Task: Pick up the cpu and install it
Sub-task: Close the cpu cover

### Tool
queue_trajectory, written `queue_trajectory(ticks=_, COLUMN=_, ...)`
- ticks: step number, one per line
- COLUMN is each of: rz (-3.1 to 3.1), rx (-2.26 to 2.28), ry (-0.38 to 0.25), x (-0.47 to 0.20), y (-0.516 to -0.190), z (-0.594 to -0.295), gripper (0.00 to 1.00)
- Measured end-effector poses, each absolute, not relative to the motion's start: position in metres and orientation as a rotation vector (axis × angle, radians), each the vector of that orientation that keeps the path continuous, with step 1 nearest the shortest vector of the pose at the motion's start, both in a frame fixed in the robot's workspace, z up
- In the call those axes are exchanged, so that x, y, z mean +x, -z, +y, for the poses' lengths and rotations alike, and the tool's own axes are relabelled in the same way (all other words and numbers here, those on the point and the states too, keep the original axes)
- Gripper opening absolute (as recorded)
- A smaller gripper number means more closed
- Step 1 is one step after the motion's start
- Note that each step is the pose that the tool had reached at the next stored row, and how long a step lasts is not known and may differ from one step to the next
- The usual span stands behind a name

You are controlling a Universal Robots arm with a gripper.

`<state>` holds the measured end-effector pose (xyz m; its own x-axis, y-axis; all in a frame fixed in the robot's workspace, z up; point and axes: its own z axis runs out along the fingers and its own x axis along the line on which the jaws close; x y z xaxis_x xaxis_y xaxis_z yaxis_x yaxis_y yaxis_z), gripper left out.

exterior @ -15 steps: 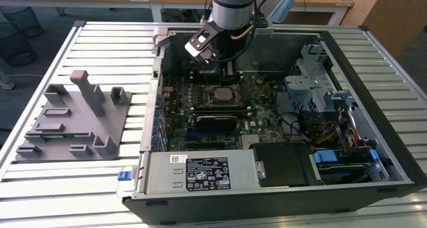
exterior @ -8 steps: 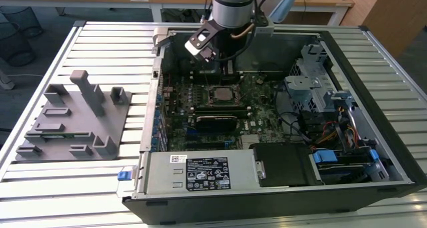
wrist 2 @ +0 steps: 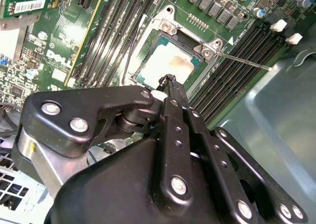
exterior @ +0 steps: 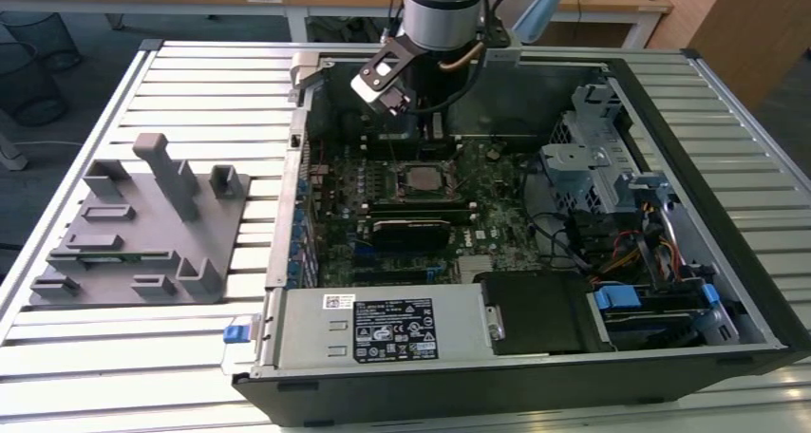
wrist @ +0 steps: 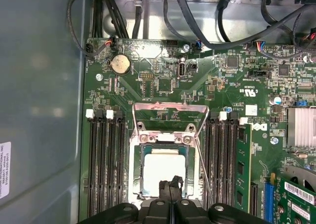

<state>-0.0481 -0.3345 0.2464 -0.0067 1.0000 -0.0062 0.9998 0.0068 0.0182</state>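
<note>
small flat square cpu [wrist: 159,170] with a silver-grey metal top, lying flat in the dark square metal-framed socket [wrist: 134,179] on the green motherboard [wrist: 148,88], silver load plate [wrist: 168,107] hinged up beside it. black two-finger gripper [wrist: 171,184] poised over one edge of the chip, jaws clenched together on nothing. contact between tips and chip impossible to tell.
</note>
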Motion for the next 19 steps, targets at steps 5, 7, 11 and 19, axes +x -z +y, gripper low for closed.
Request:
queue_trajectory(ticks=5, rz=2.217, rx=2.202, ry=-0.012, x=-0.048, y=-0.248, z=-0.335, gripper=0.11)
queue_trajectory(ticks=7, rz=2.217, rx=2.202, ry=-0.013, x=-0.048, y=-0.250, z=-0.335, gripper=0.11)
queue_trajectory(ticks=11, rz=2.217, rx=2.202, ry=-0.013, x=-0.048, y=-0.257, z=-0.335, gripper=0.11)
queue_trajectory(ticks=19, rz=2.217, rx=2.202, ry=-0.013, x=-0.048, y=-0.268, z=-0.334, gripper=0.11)
